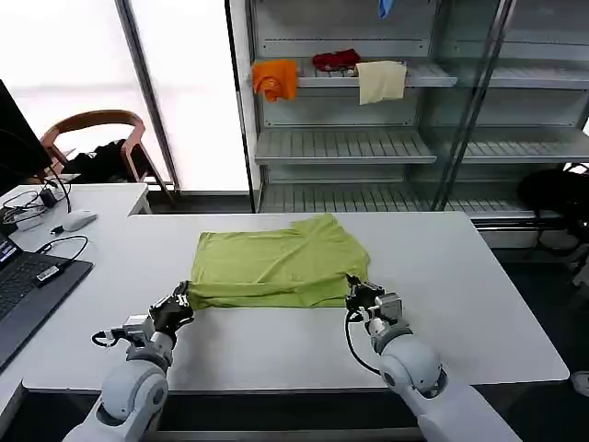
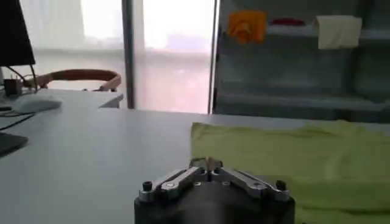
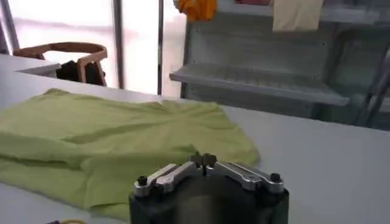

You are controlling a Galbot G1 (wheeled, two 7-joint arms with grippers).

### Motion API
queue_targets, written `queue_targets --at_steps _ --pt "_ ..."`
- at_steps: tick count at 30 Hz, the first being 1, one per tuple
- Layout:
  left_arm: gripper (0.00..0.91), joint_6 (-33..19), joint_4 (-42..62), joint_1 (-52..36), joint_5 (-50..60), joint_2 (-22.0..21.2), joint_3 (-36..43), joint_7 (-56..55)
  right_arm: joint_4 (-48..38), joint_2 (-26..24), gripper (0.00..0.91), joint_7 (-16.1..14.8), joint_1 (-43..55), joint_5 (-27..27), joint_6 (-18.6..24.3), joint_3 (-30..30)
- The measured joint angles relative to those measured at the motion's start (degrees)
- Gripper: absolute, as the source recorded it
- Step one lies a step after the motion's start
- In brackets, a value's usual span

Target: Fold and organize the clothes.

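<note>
Nearest the robot, the left gripper [image 1: 180, 302] sits at the near left corner of the lime T-shirt [image 1: 276, 262] and the right gripper [image 1: 357, 293] at its near right corner, both low over the white tabletop [image 1: 479, 295]. In both wrist views the jaws are closed tip to tip; whether fabric is pinched is hidden. The shirt lies folded mid-tabletop, a sleeve sticking out at its far right corner.

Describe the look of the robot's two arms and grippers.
Both arms are rounded, light grey shells ending in dark, compact wrists. The left gripper and right gripper have black bodies with silvery metal finger links fastened by small black bolts. A thin black cable loops from each wrist. No markings can be seen.
</note>
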Motion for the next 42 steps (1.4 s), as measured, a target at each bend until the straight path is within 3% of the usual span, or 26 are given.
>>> queue_targets --at_steps 1,3,4,22,28,42 --pt "0.05 0.02 0.0 0.0 0.16 0.01 0.03 0.25 -0.16 0.07 0.0 0.14 0.01 0.0 -0.03 0.1" --pt "0.393 0.15 -0.13 0.12 0.46 0.1 0.09 0.54 -0.32 0.22 0.0 0.42 0.0 0.03 -0.15 0.22" --pt "0.907 0.26 -0.23 0.23 0.62 0.19 0.09 0.66 -0.33 0.36 0.907 0.76 -0.01 0.13 -0.3 0.27" --pt "0.907 5.04 -5.42 4.5 5.76 3.28 -3.05 1.82 4.43 -1.24 0.907 8.89 -2.12 0.9 -4.35 2.22" --pt "0.907 6.41 -8.33 6.94 5.31 3.74 -4.24 2.92 7.31 -3.08 0.907 7.5 -5.03 0.22 -3.24 3.98" --pt "0.907 5.45 -7.32 7.15 -1.18 1.98 -4.41 6.8 6.72 -3.79 0.907 0.53 -11.26 0.08 3.76 5.91"
